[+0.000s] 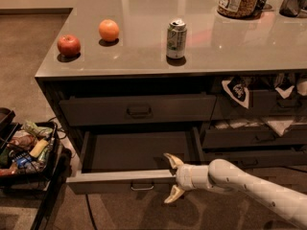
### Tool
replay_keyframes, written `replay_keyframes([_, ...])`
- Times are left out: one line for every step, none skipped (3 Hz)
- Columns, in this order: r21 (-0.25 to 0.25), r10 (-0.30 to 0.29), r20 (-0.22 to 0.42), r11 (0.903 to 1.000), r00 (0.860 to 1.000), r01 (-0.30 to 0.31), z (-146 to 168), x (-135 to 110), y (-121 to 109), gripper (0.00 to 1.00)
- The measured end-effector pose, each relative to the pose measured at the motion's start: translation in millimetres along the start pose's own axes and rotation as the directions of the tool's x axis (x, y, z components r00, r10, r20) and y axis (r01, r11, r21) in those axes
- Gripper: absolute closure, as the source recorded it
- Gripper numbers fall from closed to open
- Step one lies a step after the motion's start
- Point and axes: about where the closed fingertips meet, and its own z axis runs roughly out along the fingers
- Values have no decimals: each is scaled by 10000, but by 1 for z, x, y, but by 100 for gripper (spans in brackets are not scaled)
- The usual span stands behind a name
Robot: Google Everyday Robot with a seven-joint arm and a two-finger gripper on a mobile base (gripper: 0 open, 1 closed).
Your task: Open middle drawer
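Camera view, lower centre: I see the gripper (171,178) with fingers spread above and below the open middle drawer (105,181) front, right of its handle (142,186); any off-centre tug could rack it.

Grey middle drawer (110,180) stands open, pincer (166,178) at its front.

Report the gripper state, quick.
Gripper: open, fingers spread above and below the front edge of the pulled-out middle drawer, not clamped on it.

Dim | countertop (144,13) glare (overhead light) | tool (167,178) at middle drawer (120,181), shadow beneath
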Motion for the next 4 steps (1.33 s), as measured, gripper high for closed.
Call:
replay_keyframes([-1,-1,0,10000,10000,1,0,0,0,0])
replay_keyframes([-230,-183,-104,9996,9998,180,-4,-8,-3,0])
replay_keyframes([-312,-232,-555,9993,9982,215,-37,-20,-3,0])
replay_keyframes([-189,-705,-1068,9974,9918,689,-79,-36,-3,0])
